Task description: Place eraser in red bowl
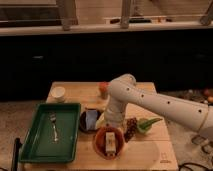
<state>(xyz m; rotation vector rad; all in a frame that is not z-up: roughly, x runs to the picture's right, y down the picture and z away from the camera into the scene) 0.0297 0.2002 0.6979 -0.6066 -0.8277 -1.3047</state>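
The eraser [109, 143] lies inside the red bowl [99, 148], which sits near the front edge of the wooden surface [75, 92]. The hand [111, 124] is positioned directly above the far rim of the bowl, at the end of the white arm [155, 102] that enters from the right. Whether the hand is released or clenched cannot be determined here.

Adjacent items: a dark bowl [84, 122] holding a blue-white folded object [91, 118] sits just left of the hand; a bunch of grapes [131, 128] and a green object [146, 125] sit just right of it. A green tray [67, 135] with a fork [53, 127] occupies the left side.

Risk assessment: judging from this layout, a sideways withdrawal would pass above the red bowl's rim and the dark bowl, shifting neither one. The hand has no contact with the eraser, so lifting would not drag it back out. A vertical retreat appears safe too.
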